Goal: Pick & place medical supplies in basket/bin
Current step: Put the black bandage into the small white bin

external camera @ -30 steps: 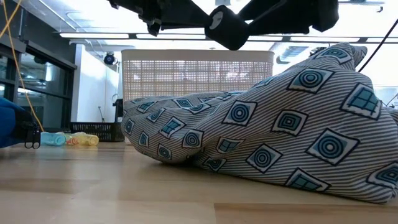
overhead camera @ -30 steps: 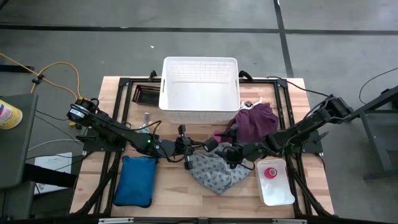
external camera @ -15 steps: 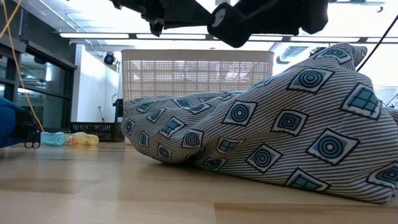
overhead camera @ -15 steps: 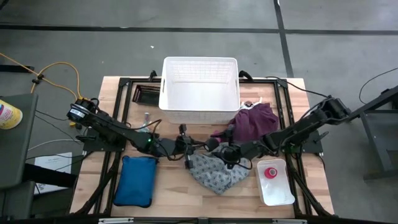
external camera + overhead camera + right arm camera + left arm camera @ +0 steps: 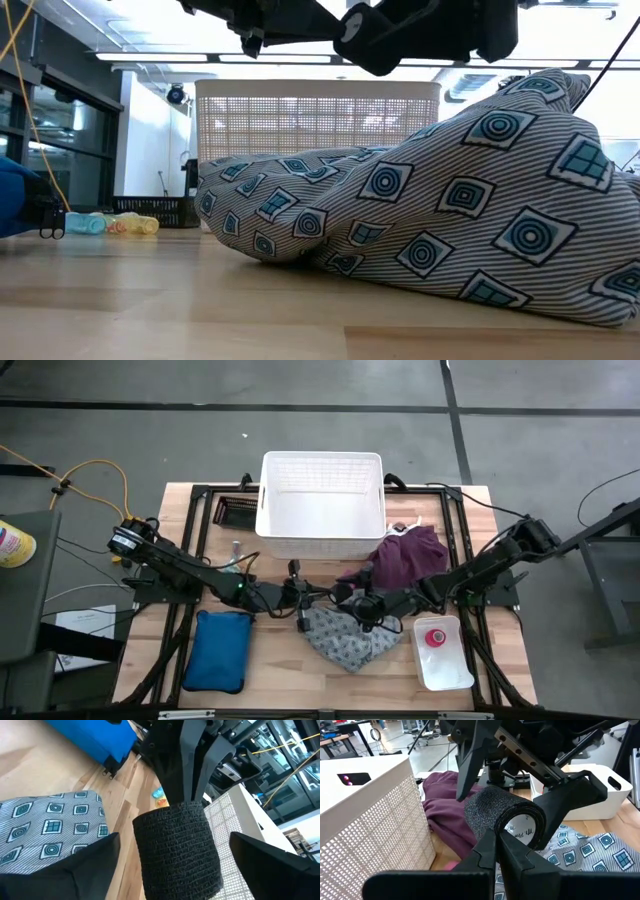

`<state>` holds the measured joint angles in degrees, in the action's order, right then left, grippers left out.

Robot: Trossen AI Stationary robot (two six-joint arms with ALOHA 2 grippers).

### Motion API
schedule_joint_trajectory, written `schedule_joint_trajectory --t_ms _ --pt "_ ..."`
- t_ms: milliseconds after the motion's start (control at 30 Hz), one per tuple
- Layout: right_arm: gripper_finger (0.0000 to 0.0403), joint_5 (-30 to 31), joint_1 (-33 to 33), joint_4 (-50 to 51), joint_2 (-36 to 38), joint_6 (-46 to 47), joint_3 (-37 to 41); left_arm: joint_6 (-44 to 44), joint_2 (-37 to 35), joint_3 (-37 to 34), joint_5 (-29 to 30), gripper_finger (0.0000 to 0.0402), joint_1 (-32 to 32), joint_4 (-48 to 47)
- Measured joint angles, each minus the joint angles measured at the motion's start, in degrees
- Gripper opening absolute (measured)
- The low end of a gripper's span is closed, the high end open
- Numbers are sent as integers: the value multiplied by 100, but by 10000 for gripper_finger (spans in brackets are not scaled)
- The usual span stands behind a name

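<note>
**Over the bench middle, two tools meet at a black roll**

Left tool [image 5: 300, 598] pinches the black wrap roll [image 5: 505, 817]. Right tool [image 5: 345, 598] is spread wide around it. Below lies the grey patterned cloth [image 5: 350, 635]. The white basket [image 5: 322, 505] stands behind.

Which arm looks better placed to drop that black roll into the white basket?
Left, probably. The left gripper is shut on the black roll, beside the white basket. The right gripper is open around the roll, not gripping it.
</note>
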<state>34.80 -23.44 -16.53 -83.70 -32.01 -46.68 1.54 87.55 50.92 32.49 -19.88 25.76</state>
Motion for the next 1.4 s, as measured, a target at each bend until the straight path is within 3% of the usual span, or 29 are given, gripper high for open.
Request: schedule_joint_trajectory --t_ms 367,1033,1400 --pt "262 -34 -20 0 0 7 0 -20 0 0 4 1 0 -20" --pt "203 -45 -24 3 0 24 0 -24 0 0 17 2 0 -44" --pt "201 -45 -67 2 0 26 0 -175 0 0 15 83 0 -41"
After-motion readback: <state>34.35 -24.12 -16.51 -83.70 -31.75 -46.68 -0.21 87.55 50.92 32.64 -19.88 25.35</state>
